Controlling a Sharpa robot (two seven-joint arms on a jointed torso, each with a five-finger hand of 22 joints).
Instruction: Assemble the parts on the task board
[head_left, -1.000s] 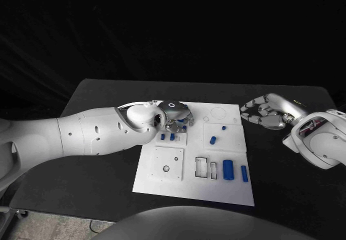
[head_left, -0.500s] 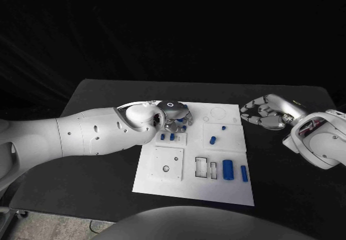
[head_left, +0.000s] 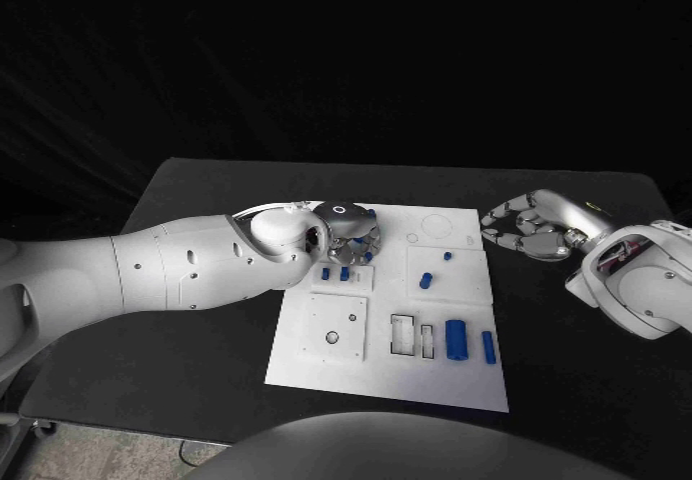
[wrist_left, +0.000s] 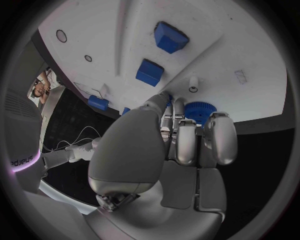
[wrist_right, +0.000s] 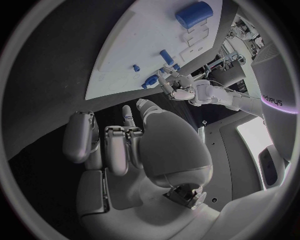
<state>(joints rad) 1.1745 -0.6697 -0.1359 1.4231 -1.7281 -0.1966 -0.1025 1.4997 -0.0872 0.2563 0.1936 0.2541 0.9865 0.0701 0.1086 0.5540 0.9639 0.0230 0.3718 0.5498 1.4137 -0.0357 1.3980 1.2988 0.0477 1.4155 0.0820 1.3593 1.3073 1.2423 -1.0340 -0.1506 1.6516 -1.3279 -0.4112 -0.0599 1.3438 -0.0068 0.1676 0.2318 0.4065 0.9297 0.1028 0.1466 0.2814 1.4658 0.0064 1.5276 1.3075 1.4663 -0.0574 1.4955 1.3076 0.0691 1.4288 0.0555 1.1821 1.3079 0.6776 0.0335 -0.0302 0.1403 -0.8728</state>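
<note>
My left robot hand (head_left: 351, 232) over task board (head_left: 433, 380) far-left corner, fingers (wrist_left: 186, 142) pinching blue gear (wrist_left: 200, 111). My right robot hand (head_left: 531, 227) curled, holding nothing, off board's far-right corner, above desk (head_left: 188, 330).

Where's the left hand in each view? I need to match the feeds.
Head view: left hand over the task board, near its far left corner.
Left wrist view: mid-picture, fingers toward the board.
Right wrist view: small, at the board's edge.
Shared landmark: the white task board.
</note>
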